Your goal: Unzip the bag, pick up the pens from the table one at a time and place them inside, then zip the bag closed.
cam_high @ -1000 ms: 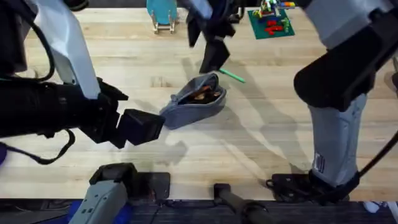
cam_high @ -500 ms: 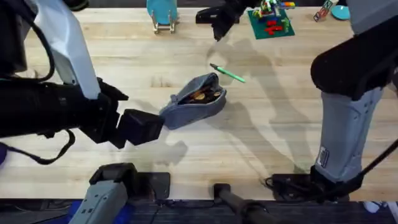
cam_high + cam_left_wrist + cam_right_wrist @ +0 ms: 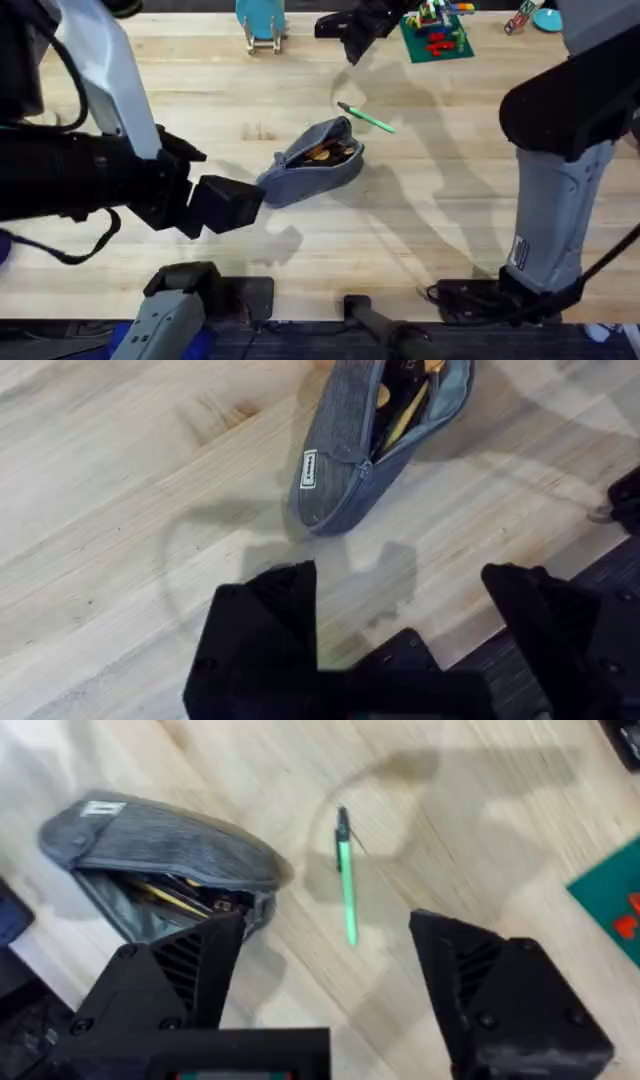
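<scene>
The blue-grey pouch lies unzipped mid-table, pens inside, with the green pen on the wood just beyond its far end. Both the left gripper and right gripper are spread and empty. A misaligned descent could roll the slim pen away or nudge the pouch.

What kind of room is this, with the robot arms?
Probably a robot lab or workshop, not a home. Two robot arms work at a light wood-plank table, with an open blue-grey fabric pouch, a bright green pen and a green plate of toy bricks.
</scene>
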Controlling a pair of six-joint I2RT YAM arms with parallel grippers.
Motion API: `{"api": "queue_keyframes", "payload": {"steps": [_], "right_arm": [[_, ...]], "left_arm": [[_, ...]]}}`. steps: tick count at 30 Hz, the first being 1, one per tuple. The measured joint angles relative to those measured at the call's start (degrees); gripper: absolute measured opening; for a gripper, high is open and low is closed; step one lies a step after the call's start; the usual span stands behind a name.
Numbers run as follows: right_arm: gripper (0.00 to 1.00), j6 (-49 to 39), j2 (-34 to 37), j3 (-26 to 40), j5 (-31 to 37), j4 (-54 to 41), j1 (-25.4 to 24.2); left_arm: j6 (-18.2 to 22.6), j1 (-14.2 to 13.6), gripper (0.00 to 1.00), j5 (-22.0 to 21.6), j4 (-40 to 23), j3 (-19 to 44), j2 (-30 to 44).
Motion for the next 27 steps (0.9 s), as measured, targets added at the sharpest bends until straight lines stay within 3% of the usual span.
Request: {"api": "queue_keyframes", "payload": {"steps": [10, 27], "right_arm": [[0.995, 3.9, 0.0, -1.7, 5.0, 0.0, 0.0], [0.996, 5.6, 0.0, -21.5, 9.0, 4.0, 0.0]], "left_arm": [[0.0, 0.0, 0.995, 0.0, 0.0, 0.0, 0.0], [0.0, 0.0, 0.995, 0.0, 0.0, 0.0, 0.0]]}}
